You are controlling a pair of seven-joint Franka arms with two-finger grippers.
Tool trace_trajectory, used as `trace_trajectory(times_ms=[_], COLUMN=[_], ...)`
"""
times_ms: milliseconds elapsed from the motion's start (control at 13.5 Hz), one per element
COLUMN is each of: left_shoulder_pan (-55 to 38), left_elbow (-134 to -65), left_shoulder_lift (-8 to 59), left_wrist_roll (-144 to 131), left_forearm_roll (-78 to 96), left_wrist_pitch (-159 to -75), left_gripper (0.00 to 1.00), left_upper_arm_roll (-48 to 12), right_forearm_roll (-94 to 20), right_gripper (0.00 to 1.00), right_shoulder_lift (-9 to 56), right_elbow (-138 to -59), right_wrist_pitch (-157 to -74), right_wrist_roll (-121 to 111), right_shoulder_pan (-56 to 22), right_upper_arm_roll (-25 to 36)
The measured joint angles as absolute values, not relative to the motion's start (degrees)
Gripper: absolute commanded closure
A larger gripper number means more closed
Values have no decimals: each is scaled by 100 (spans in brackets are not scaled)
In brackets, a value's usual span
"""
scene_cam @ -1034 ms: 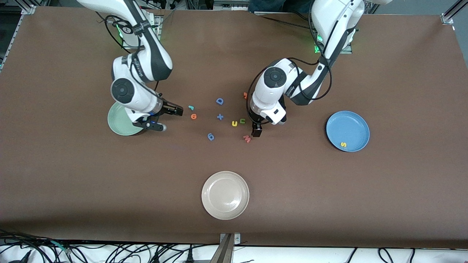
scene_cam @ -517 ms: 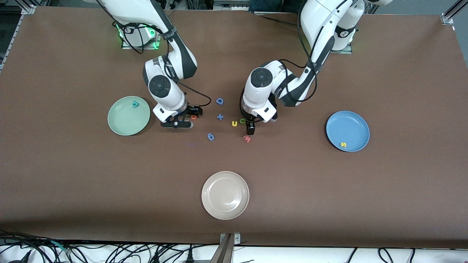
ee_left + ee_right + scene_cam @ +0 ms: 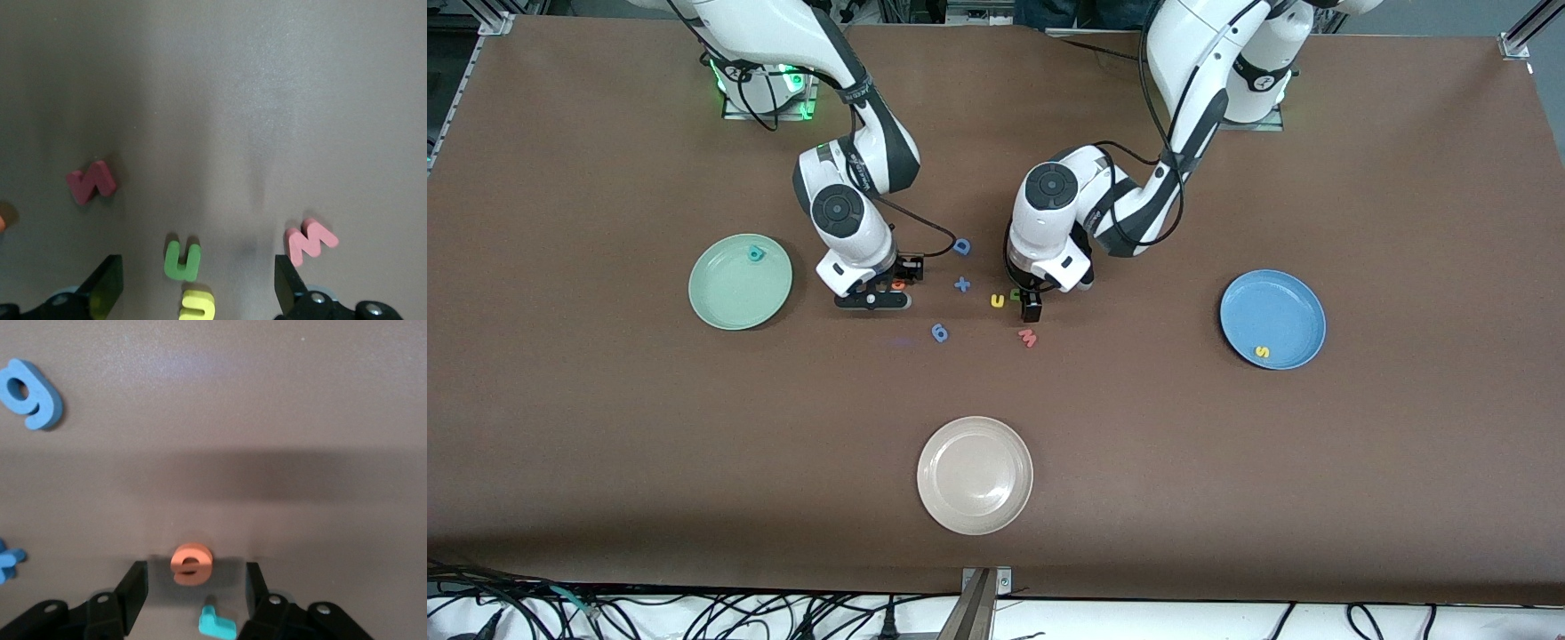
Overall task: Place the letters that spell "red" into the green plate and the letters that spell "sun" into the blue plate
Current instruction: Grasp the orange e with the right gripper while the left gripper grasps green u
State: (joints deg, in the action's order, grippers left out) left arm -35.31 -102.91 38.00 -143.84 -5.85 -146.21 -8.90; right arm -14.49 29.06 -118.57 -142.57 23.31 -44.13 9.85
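Note:
The orange "e" (image 3: 191, 563) lies on the table between the fingers of my right gripper (image 3: 195, 590), which is low over it, open and clear of it on both sides. The teal "r" (image 3: 217, 623) lies just beside the "e" (image 3: 897, 284). A teal "d" (image 3: 756, 253) rests in the green plate (image 3: 725, 302). My left gripper (image 3: 197, 287) stands open, low over the green "n" (image 3: 182, 260) and the yellow "u" (image 3: 196, 305), touching neither. The yellow "s" (image 3: 1261, 352) sits in the blue plate (image 3: 1280, 307).
A pink "w" (image 3: 310, 240) and a dark red piece (image 3: 91, 182) lie near the left gripper. A blue "D" (image 3: 961, 246), a blue plus (image 3: 961, 284) and a blue "6" (image 3: 939, 332) lie between the arms. A cream plate (image 3: 975, 475) stands nearer the camera.
The right arm swung from over the green plate to the orange "e", came down around it, and its jaws narrowed. The left gripper shifted slightly toward the "n".

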Motion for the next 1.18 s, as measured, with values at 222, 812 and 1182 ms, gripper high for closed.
trace_trajectory(times_ms=[222,812,1182], left_shoulder_pan=[-3568,-3775,-3794], left_elbow=[-10220,-10184,-10182], left_shoulder_lift=[3900,4019,4057], left_wrist_roll=[-14384,-14527,-14559], left_forearm_roll=[-585,-585,-625], left_wrist_pitch=[-14635,-14837,-14851], left_gripper=[0,0,0], left_upper_arm_roll=[-880,-817,-809], right_forearm_roll=[-1449,-1449,-1450], right_gripper=[44,94,96], right_shoulder_lift=[3019,2986,2966], right_elbow=[-11855,-11827,-11830], right_wrist_pitch=[-14435,-14446,-14442], right_wrist_roll=[2331,2332,2334], right_shoulder_pan=[-4420,-4444,-4445], right_upper_arm_roll=[986,995,1003])
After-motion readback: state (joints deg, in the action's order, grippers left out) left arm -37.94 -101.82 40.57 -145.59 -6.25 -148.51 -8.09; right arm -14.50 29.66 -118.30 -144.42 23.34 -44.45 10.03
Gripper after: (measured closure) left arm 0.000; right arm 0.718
